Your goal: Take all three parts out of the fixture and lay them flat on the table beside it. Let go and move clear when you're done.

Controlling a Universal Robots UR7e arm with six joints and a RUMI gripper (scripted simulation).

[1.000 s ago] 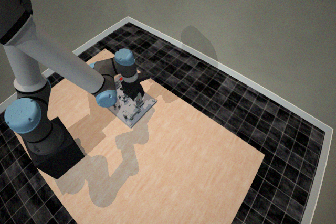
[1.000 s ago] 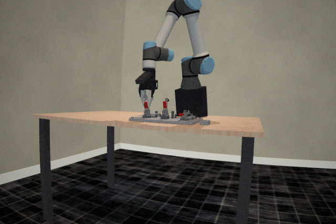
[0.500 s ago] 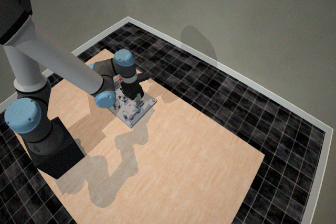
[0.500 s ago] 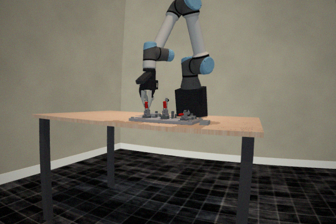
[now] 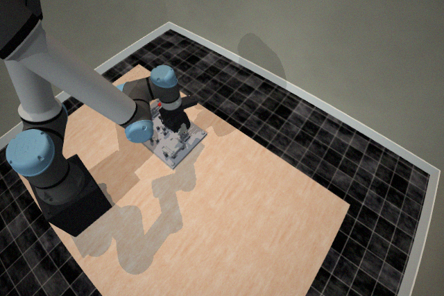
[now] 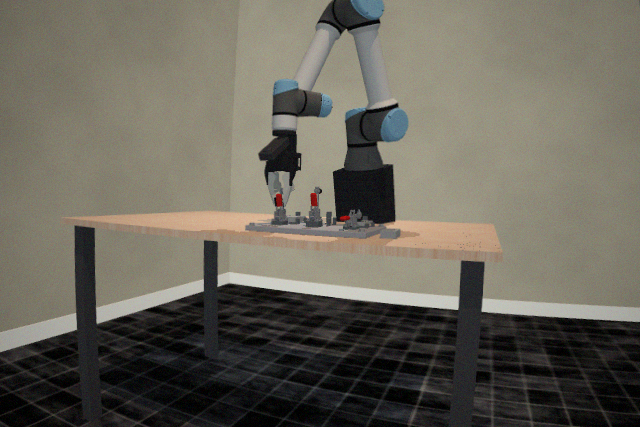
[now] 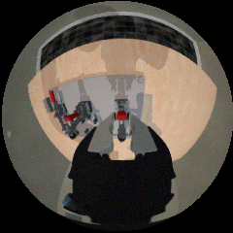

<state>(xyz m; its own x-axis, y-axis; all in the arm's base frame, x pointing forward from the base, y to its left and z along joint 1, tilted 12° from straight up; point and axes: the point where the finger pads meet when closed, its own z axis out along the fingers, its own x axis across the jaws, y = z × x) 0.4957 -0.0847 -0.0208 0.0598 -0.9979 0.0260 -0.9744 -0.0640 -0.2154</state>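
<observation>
The grey fixture plate lies on the table and carries several toggle clamps and small supports. My gripper is low over one end of it. Its jaws are slightly apart around an upright red clamp handle, with narrow gaps at its sides, so I read it as open. A second red handle stands upright. A third red handle lies low. Grey parts in the fixture cannot be told from the clamps.
A small grey block lies beside the plate, past the third handle. The wooden table reaches past the fixture. The arm's black base stands on the table behind the fixture in the exterior view.
</observation>
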